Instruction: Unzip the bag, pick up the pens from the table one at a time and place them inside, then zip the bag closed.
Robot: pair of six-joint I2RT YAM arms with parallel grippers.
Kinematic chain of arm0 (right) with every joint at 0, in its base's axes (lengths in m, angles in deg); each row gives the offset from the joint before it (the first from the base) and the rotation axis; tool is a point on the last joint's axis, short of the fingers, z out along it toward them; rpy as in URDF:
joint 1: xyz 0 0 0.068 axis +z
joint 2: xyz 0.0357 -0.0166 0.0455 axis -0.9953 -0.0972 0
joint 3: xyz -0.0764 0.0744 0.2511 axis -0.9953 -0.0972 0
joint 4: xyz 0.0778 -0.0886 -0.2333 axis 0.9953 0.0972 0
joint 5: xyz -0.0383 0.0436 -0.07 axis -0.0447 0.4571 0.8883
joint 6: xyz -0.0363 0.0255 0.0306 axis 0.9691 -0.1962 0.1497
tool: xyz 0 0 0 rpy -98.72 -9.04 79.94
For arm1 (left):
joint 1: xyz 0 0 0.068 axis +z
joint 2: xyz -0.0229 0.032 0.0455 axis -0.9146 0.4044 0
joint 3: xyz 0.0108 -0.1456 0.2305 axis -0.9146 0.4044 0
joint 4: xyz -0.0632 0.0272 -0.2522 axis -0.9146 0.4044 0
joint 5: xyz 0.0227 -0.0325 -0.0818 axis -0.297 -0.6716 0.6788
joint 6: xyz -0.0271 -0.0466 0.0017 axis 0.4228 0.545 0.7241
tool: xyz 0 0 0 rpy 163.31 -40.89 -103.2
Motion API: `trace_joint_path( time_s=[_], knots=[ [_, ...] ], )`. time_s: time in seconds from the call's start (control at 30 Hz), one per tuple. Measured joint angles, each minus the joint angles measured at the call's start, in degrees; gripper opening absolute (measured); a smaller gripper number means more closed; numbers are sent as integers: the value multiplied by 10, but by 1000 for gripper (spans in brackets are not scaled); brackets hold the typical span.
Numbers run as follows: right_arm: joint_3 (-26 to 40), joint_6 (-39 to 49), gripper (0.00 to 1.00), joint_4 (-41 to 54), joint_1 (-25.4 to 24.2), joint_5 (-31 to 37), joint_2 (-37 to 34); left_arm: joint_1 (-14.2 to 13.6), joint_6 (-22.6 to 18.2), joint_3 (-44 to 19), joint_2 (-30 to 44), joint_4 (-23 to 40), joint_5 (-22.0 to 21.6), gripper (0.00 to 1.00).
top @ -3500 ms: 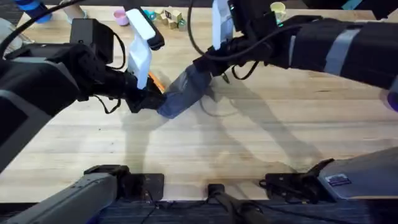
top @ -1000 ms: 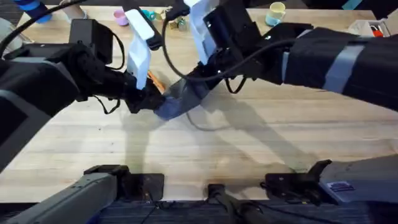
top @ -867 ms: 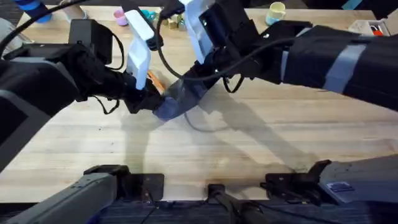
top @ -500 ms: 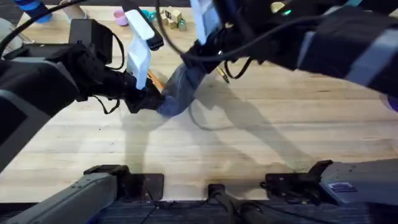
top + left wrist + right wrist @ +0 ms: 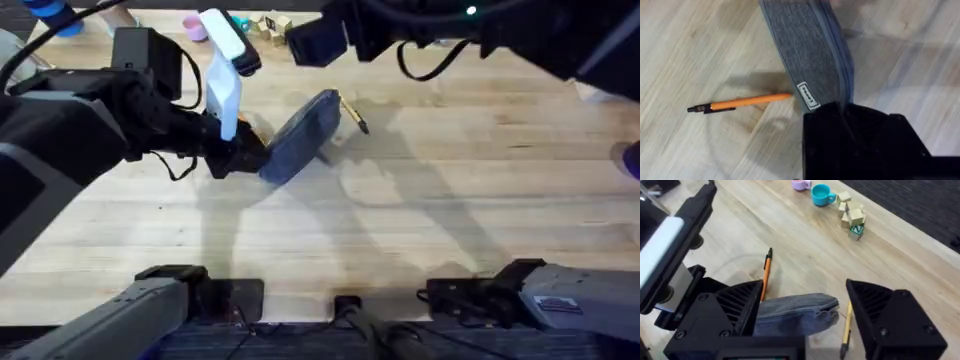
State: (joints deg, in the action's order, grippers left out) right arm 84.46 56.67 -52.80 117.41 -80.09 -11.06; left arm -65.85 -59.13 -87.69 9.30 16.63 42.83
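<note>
Bag (left hand gripping), two pens outside.

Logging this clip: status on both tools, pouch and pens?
Left tool shut on blue-grey fabric pencil pouch end. Right tool open, above pouch, holding nothing. Two pens on wooden table, one each side. Nothing blocking.

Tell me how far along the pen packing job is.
Early. The left gripper pinches one end of the blue-grey fabric pouch; the right gripper hangs open above it. Both pens lie on the wooden table, so loading and zipping shut remain. Zipper state unclear.
</note>
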Motion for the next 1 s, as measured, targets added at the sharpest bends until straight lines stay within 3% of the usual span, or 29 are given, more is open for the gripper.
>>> trace_joint_path(
  time_s=[0.53, 0.73, 1.0],
  knots=[
    [1, 2, 997, 30, -20, -5, 0, 0, 0, 0, 0, 0, 0, 42],
    [1, 3, 997, 42, -48, -8, -26, 0, 0, 0, 0, 0, 0, 42],
    [1, 127, 996, 121, -93, -61, -34, 0, 0, 0, 0, 0, 0, 43]
  ],
)
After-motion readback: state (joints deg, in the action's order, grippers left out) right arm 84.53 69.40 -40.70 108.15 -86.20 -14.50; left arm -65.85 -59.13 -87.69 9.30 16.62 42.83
